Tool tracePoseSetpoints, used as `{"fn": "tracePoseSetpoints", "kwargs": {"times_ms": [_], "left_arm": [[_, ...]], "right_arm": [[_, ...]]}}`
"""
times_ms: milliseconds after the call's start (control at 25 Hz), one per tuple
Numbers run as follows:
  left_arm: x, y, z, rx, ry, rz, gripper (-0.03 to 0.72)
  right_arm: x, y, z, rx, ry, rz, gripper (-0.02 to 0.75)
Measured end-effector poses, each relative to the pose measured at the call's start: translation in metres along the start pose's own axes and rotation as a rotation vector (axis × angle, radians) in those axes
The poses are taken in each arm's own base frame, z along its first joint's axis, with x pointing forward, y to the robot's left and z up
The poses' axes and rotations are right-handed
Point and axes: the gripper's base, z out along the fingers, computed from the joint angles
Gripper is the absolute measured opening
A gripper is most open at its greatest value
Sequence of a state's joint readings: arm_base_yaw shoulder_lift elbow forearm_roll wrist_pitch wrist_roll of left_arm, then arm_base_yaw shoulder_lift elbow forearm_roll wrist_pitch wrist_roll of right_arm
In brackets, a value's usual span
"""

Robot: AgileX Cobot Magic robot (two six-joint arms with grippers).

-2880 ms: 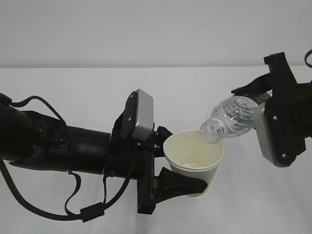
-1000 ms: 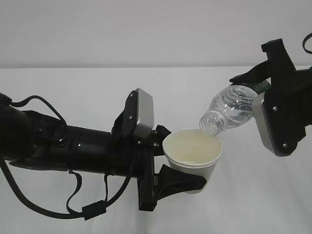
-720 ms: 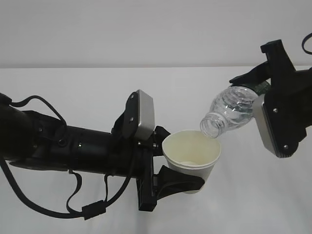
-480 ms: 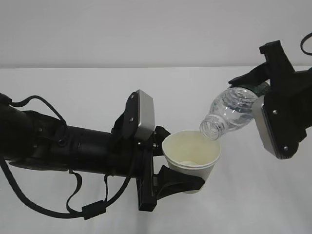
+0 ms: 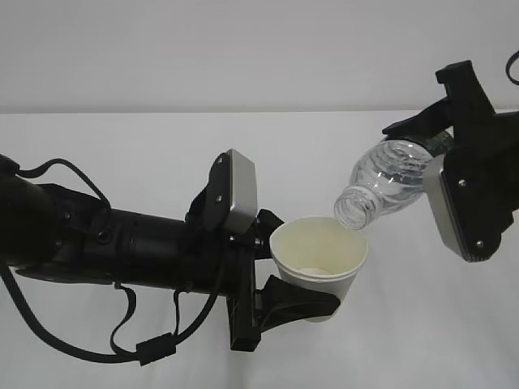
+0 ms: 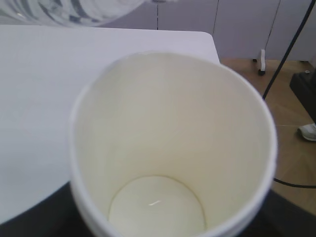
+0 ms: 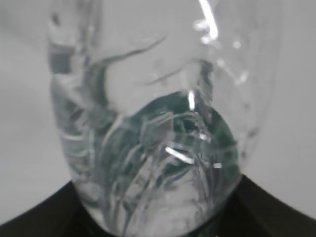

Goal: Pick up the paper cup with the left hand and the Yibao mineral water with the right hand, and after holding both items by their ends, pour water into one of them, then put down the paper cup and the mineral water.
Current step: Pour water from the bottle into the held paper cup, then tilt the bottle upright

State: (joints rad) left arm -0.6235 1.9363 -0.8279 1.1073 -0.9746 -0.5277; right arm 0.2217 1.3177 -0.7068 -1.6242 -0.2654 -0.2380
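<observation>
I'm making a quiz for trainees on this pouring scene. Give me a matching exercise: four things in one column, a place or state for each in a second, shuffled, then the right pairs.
Column one:
1. paper cup
2. Yibao mineral water
3. left hand
4. right hand

Column two:
A. tipped, open mouth down over the rim of another thing
B. clamped round the white wall from the left of the exterior view
C. upright, cream inside showing
D. holds the clear ribbed body from the right of the exterior view

Pairs: 1-C, 2-A, 3-B, 4-D
</observation>
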Motion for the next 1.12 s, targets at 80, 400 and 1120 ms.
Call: {"fn": "tracePoseSetpoints", "kwargs": {"times_ms": [80,400,1120], "left_arm": [[0.0,0.0,0.0,0.0,0.0,0.0,0.477],[0.0,0.0,0.0,0.0,0.0,0.0,0.476],[0.0001,-0.0005,0.0,0.005,0.001,0.004,0.476]], "right_arm": [[0.0,0.0,0.0,0.0,0.0,0.0,0.445],[-0.0006,-0.006,-0.0085,0.032,0.009,-0.004,0.445],[-0.0004,-0.0067,-0.0087,0.026,0.009,-0.034,0.445]]}}
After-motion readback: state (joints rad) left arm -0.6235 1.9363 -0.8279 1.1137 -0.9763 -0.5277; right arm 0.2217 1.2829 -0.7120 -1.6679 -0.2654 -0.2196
